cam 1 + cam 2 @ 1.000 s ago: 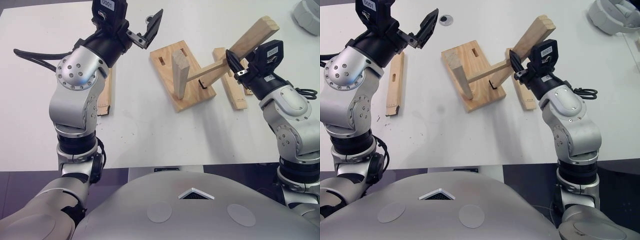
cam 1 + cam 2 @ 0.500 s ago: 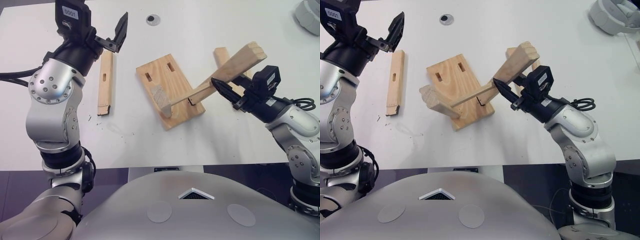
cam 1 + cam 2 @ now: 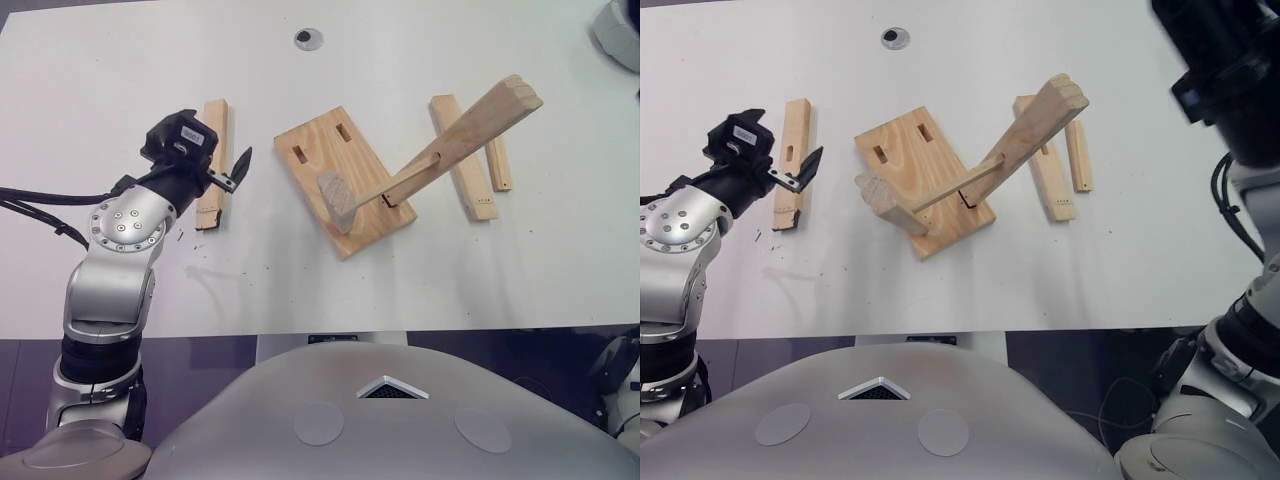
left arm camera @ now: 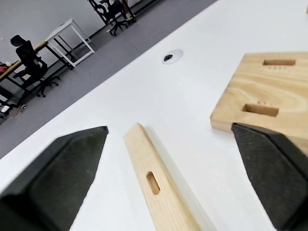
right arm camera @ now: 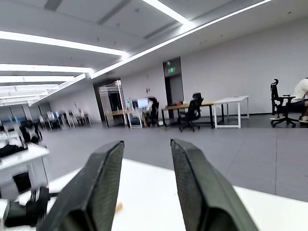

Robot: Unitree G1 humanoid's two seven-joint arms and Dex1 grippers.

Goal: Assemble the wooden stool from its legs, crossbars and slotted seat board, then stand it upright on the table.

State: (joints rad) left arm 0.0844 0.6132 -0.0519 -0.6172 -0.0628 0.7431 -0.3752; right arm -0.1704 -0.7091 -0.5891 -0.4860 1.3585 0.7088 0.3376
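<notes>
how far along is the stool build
Done: two legs joined by a crossbar, standing in the seat board's slots. In hand: nothing; the open left gripper is over a loose leg, the right gripper is raised and partly shut. Left: that leg, another leg and a loose crossbar, then standing it up.

Four legs (image 3: 212,160) (image 3: 336,197) (image 3: 485,112) (image 3: 475,195), two crossbars (image 3: 375,190) (image 3: 497,163), one seat board (image 3: 320,150).

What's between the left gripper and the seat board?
Only bare table, as the left eye view shows. The open left gripper straddles the loose leg beside the seat board.
</notes>
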